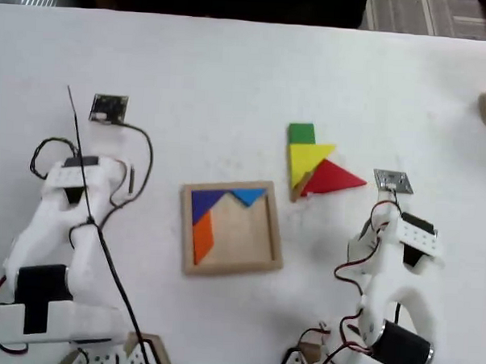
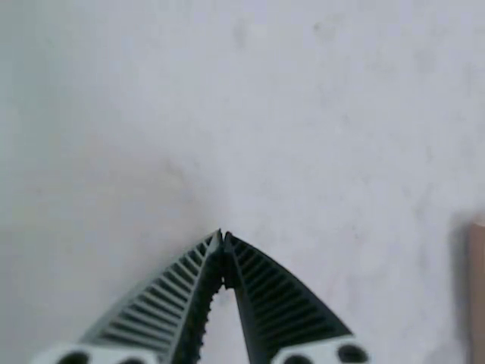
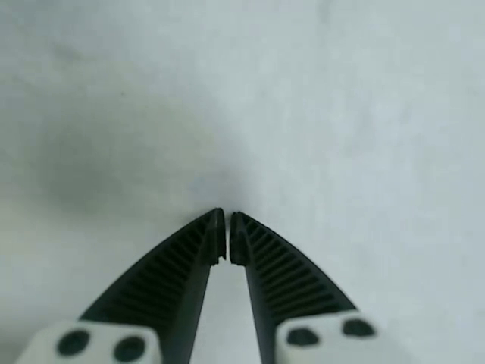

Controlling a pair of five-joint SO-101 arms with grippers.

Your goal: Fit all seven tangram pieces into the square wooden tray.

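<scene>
Idling over bare bench, both jaws are being held pressed together, empty, leaving the wooden tray unobstructed.

Light was bright & even, from overhead; no hard shadows. The white table beyond the wooden tray was near washed out w/ mild glare. The tray itself threw only a thin, faint shadow hugging its rim. Room past the table's far edge, well apart from the tray, was dark. Left wrist view: a dim band lay on the table just beside the tray's edge. Rt wrist view: a broad soft grey shade patch lay on the table.
</scene>
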